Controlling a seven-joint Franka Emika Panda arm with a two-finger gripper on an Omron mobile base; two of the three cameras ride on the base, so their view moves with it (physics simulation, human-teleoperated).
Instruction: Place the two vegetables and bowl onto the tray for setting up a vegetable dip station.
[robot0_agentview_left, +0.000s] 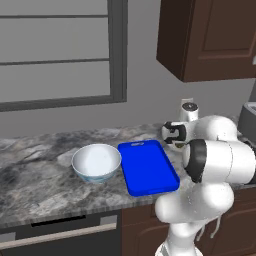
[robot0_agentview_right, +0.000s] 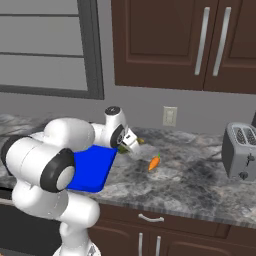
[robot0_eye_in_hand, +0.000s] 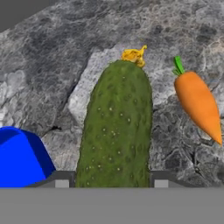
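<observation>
A bumpy, matt green cucumber (robot0_eye_in_hand: 116, 131) and a smooth orange carrot (robot0_eye_in_hand: 199, 105) are lying on a mottled grey stone-look counter (robot0_agentview_right: 195, 180), while a glossy blue plastic-looking tray (robot0_agentview_left: 147, 167), a smooth white bowl (robot0_agentview_left: 96, 162) and dark wood cabinets (robot0_agentview_right: 165, 42) are showing nearby.

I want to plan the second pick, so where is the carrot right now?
The carrot lies on the grey counter in the right base view, right of the blue tray, left of the toaster. In the hand view it sits right of the cucumber.
</observation>
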